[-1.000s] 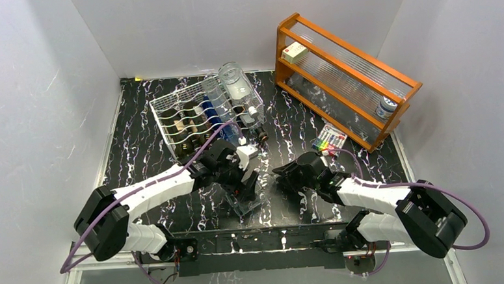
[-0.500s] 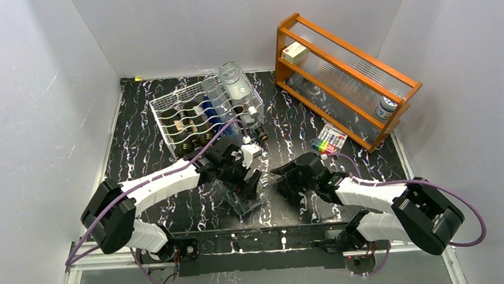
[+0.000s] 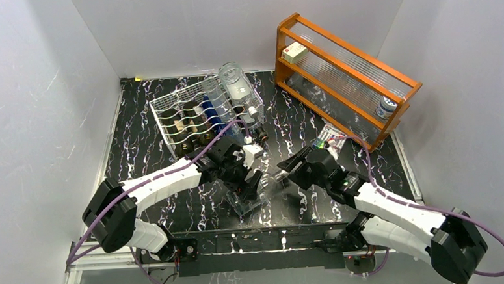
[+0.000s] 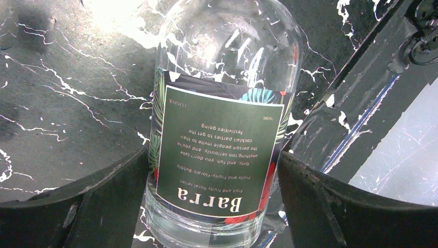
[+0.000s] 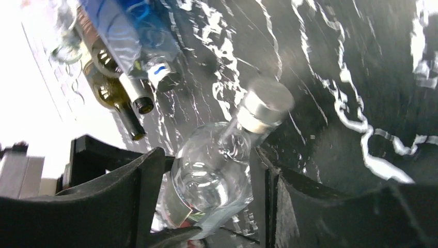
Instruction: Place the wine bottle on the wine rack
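Though bottle-laden, wine rack (image 3: 162, 120) near orange shelf (image 3: 345, 72).

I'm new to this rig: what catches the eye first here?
A clear wine bottle with a dark Barra label lies on the black marbled table up front, gripped by the left end effector, the right end effector open around its neck end. Behind it, the white wine rack already holds several bottles.
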Robot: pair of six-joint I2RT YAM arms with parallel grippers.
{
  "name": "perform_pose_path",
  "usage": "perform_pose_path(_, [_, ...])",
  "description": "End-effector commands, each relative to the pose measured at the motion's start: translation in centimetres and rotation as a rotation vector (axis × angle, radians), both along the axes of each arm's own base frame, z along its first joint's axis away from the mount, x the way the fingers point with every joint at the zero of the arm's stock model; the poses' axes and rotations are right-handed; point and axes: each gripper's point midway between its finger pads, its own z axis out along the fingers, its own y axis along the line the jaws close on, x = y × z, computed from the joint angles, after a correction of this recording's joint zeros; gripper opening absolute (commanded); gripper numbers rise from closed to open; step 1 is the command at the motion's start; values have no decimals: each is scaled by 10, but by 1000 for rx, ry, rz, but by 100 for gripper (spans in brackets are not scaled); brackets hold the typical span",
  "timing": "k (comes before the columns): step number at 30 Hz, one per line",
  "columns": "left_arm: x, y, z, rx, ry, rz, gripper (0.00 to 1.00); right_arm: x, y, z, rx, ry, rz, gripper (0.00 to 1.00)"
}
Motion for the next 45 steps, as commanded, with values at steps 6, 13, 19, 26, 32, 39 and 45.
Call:
perform_pose_path(6, [25, 43, -26, 233, -116, 55, 68, 36, -10, 100, -654, -751, 575, 67])
perform_pose_path(13, [23, 43, -24, 223, -118, 52, 68, 42, -2, 74, -892, -837, 1036, 68])
perform_pose_path(19, [20, 41, -20, 192, -123, 31, 67, 35, 0, 46, -855, -866, 1293, 67])
perform_pose_path(26, [20, 38, -15, 163, -140, 23, 67, 13, 14, 14, -700, -869, 1540, 70])
perform_pose_path(32, [21, 37, -12, 146, -153, 20, 67, 14, 20, -9, -665, -845, 1580, 70])
perform_pose_path(39, [25, 35, 0, 113, -191, 34, 66, 7, 22, -16, -619, -817, 1611, 67])
perform_pose_path(45, [30, 40, 3, 119, -223, 72, 60, 7, 24, -14, -602, -821, 1628, 48])
